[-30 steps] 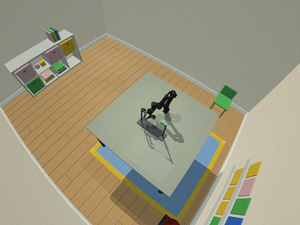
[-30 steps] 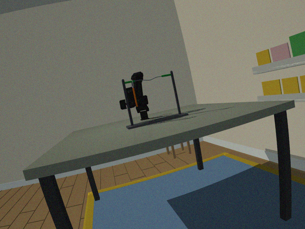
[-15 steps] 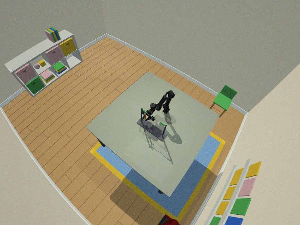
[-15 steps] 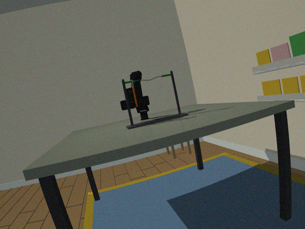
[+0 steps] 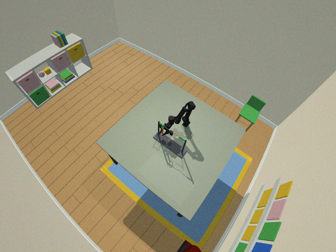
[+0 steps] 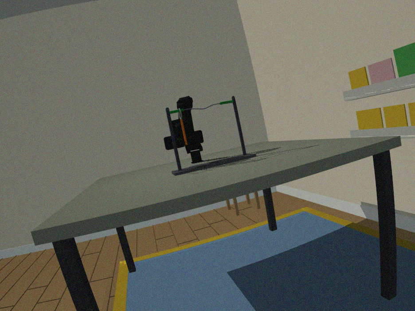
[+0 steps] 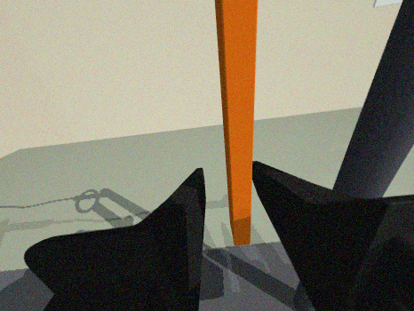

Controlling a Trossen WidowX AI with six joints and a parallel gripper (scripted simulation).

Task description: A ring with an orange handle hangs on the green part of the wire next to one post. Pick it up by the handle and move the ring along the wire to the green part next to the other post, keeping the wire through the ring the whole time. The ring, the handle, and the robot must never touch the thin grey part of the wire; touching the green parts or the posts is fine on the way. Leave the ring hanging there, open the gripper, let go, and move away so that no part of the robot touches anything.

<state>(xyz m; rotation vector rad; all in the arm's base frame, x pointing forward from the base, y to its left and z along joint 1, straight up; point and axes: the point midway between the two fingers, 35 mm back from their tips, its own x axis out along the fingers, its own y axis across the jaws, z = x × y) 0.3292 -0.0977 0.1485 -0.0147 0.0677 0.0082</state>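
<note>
The ring (image 5: 163,127) (image 6: 179,114) hangs on the green part (image 6: 173,111) of the wire beside the left post (image 5: 158,128) (image 6: 173,140) (image 7: 378,102). Its orange handle (image 5: 162,130) (image 6: 183,130) (image 7: 240,98) points down. My gripper (image 5: 162,133) (image 7: 226,171) is partly open around the handle's lower part. In the wrist view the handle stands between the fingertips, close to the right one, with a gap at the left; contact cannot be told. The other green part (image 5: 182,139) (image 6: 226,102) is beside the right post (image 5: 183,146) (image 6: 239,127).
The thin grey wire (image 6: 202,108) dips between the green parts, close to the arm (image 5: 180,115) in the exterior view. A dark base (image 5: 173,147) (image 6: 217,162) joins both posts on the table (image 5: 130,135) (image 6: 127,197). Shadows fall across the table.
</note>
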